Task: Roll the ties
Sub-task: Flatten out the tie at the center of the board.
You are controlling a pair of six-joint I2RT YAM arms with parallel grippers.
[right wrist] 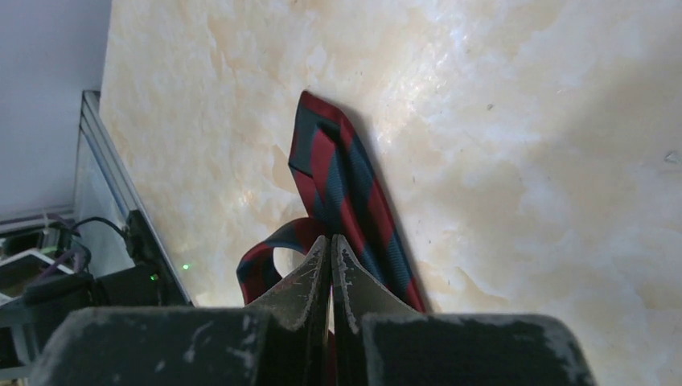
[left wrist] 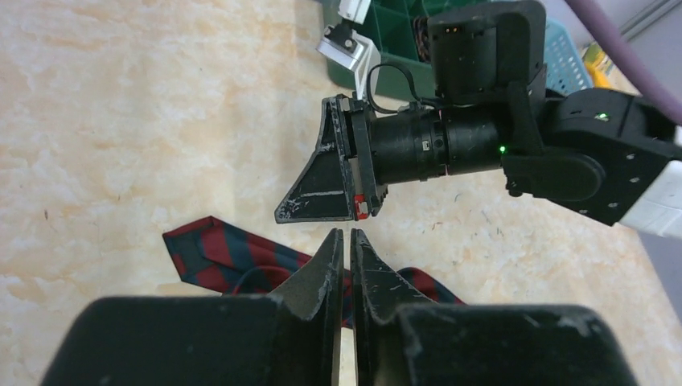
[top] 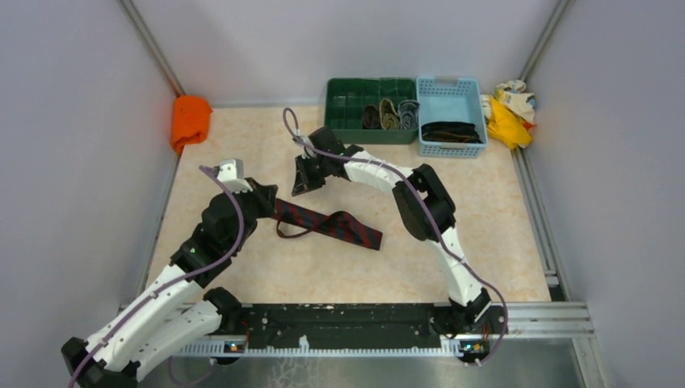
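A dark red tie with navy stripes [top: 331,225] lies unrolled on the table's middle, with a loose loop near its left part. It shows in the left wrist view [left wrist: 217,253] and the right wrist view [right wrist: 338,177]. My left gripper [top: 269,202] [left wrist: 347,241] is shut and empty, high above the tie's left end. My right gripper [top: 303,182] [right wrist: 330,245] is shut and empty, hovering just beyond the tie and facing the left gripper; it also shows in the left wrist view [left wrist: 322,189]. Three rolled ties [top: 392,115] sit in the green tray [top: 347,105].
A blue basket [top: 450,89] beside the green tray holds dark folded ties [top: 448,132]. An orange cloth [top: 191,120] lies at the back left corner. Yellow-and-cream rags [top: 509,109] lie at the back right. Grey walls enclose the table.
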